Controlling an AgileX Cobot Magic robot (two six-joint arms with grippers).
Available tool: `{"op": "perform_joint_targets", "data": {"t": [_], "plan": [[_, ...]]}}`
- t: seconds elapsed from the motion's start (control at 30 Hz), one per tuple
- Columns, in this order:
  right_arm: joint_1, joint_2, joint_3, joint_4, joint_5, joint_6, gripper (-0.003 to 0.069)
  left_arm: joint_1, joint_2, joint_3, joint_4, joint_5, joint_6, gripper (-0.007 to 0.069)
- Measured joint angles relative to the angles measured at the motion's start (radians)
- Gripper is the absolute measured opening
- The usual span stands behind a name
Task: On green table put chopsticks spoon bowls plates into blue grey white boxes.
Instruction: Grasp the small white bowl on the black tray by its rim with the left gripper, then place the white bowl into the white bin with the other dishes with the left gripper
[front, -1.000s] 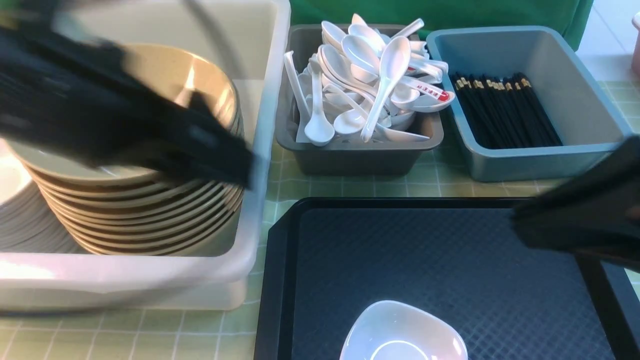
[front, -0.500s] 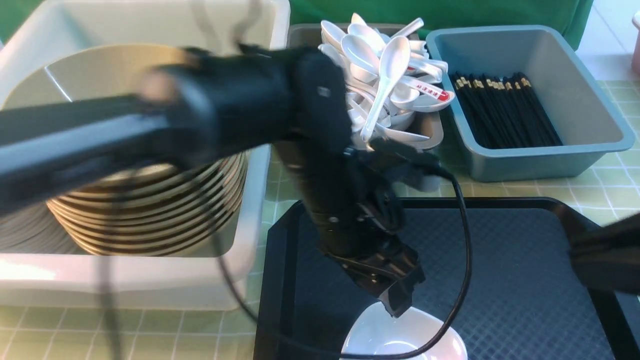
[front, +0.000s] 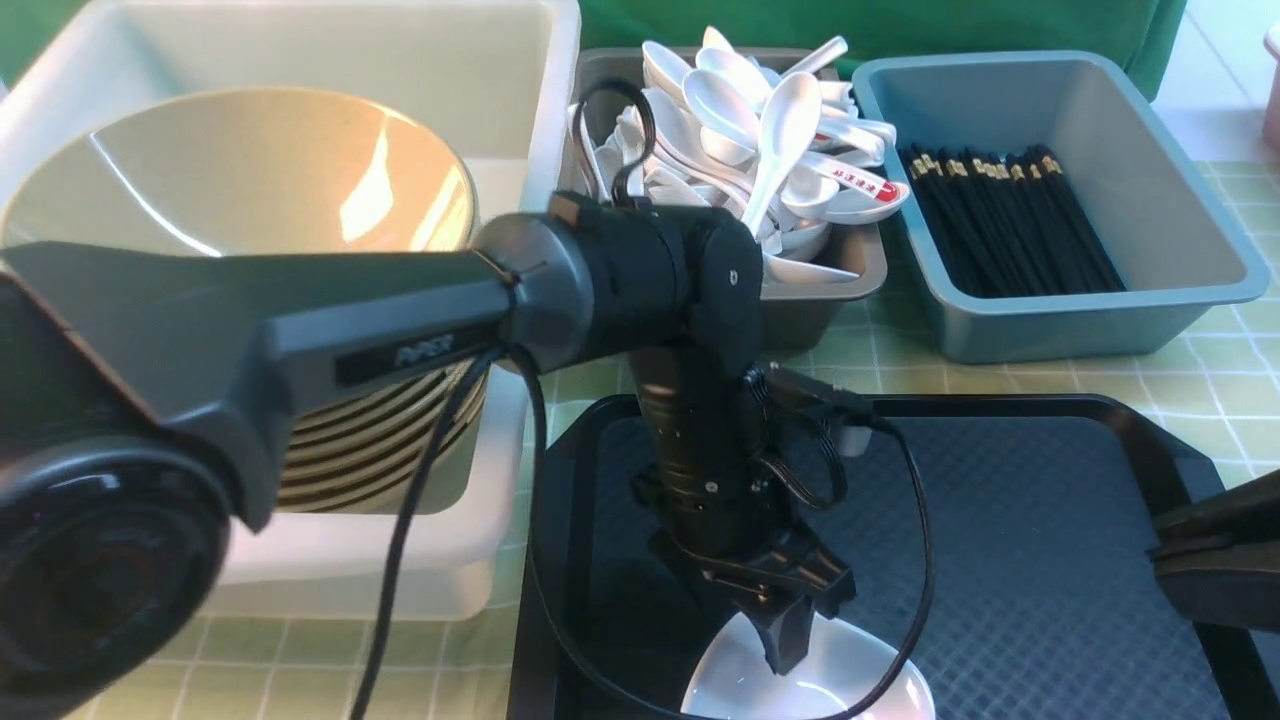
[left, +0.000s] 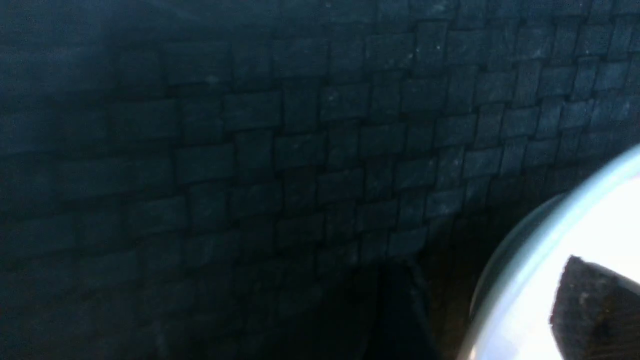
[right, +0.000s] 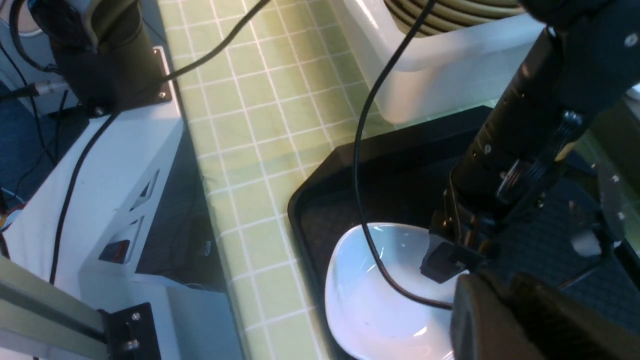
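Observation:
A small white plate (front: 850, 680) lies at the near edge of the black tray (front: 1020, 560). My left gripper (front: 782, 648) reaches down onto it and is open. One finger (left: 595, 310) is inside the dish and the other is outside the rim (left: 500, 280), with a gap still showing. The right gripper (front: 1160, 552) hovers high at the tray's right edge, shut and empty. Tan bowls (front: 240, 170) are stacked in the white box (front: 520, 80). Spoons (front: 760, 150) fill the grey box (front: 800, 310), and chopsticks (front: 1010, 220) lie in the blue box (front: 1150, 150).
The tray rests on the green table (front: 1230, 370), just in front of the grey and blue boxes and to the right of the white one. My left arm (front: 380, 320) crosses over the white box's front corner, with its cable (front: 920, 560) looping above the tray. The table's near edge (right: 210, 200) drops off beside the tray.
The left arm swung from over the bowls to the tray and came down onto the plate, its jaws narrowing. The right gripper drew back toward the right edge.

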Motion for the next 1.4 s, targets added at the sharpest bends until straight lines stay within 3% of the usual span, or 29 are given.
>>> {"op": "perform_joint_targets", "data": {"t": [0.23,0.53,0.63,0.77,0.9,0.93,0.97,1.0,1.03,1.07,1.1,1.17,1.27,1.3,1.4], "plan": [[0.000,0.000,0.000,0.000,0.000,0.000,0.0091,0.002,0.023,-0.002,-0.028,0.043,-0.011,0.0057],[0.000,0.000,0.009,0.001,-0.044,0.000,0.0099,0.010,-0.111,-0.002,-0.006,0.045,-0.064,0.0014],[0.000,0.000,0.016,0.003,-0.110,-0.001,0.0099,0.074,-0.276,-0.016,-0.049,0.051,-0.098,0.0015],[0.000,0.024,0.016,0.042,-0.233,-0.048,0.0101,0.286,-0.503,-0.032,-0.137,0.056,-0.109,0.0015],[0.000,0.104,0.003,0.160,-0.267,-0.189,0.0103,0.615,-0.704,-0.032,-0.148,0.064,-0.126,0.0015],[0.000,0.129,-0.006,0.192,-0.268,-0.212,0.0103,0.672,-0.740,-0.032,-0.140,0.067,-0.132,0.0015],[0.000,0.169,-0.024,0.236,-0.269,-0.258,0.0102,0.808,-0.792,-0.031,-0.124,0.071,-0.145,0.0015],[0.000,0.169,-0.024,0.236,-0.269,-0.258,0.0102,0.828,-0.800,-0.031,-0.121,0.071,-0.147,0.0015],[0.000,0.230,-0.055,0.288,-0.270,-0.294,0.0102,0.983,-0.862,-0.018,-0.079,0.073,-0.173,0.0015],[0.000,0.268,-0.075,0.314,-0.268,-0.313,0.0104,1.071,-0.897,0.000,-0.046,0.070,-0.202,0.0015],[0.000,0.268,-0.075,0.314,-0.268,-0.313,0.0104,1.087,-0.904,0.004,-0.046,0.068,-0.202,0.0015],[0.000,0.337,-0.121,0.346,-0.252,-0.328,0.0107,1.242,-0.965,0.066,0.053,0.019,-0.334,0.0015],[0.014,0.404,-0.165,0.363,-0.225,-0.339,0.0110,1.303,-0.961,0.116,0.208,-0.021,-0.519,0.0015],[0.015,0.407,-0.167,0.364,-0.223,-0.339,0.0110,1.303,-0.958,0.118,0.218,-0.021,-0.532,0.0015],[0.040,0.439,-0.174,0.367,-0.206,-0.342,0.0113,1.302,-0.853,0.130,0.363,-0.015,-0.730,0.0015]]}}
